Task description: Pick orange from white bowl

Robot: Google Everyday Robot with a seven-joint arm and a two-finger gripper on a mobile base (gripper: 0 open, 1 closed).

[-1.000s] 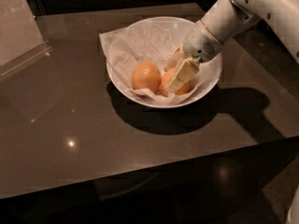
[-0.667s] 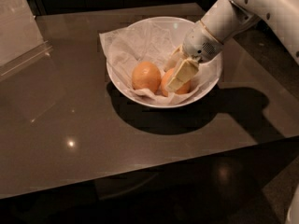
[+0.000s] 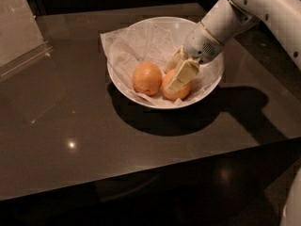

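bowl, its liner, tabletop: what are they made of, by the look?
White bowl: likely glazed ceramic or hard plastic, judging by its smooth glossy rim. Liner: thin paper, matte and crumpled. Table: dark polished stone or laminate, can't tell which; it mirrors a light. The gripper sits in the bowl at the deeper-coloured orange.

The white, rounded robot arm [image 3: 244, 8] is extended from the upper right, angled down-left; its cream two-finger gripper [image 3: 173, 78] is held low, just right of centre.

Cream tool [image 3: 170, 80] in white bowl [image 3: 212, 81] over deep-coloured orange [image 3: 182, 93], paler orange [image 3: 147, 78], dark brown table [image 3: 94, 140]
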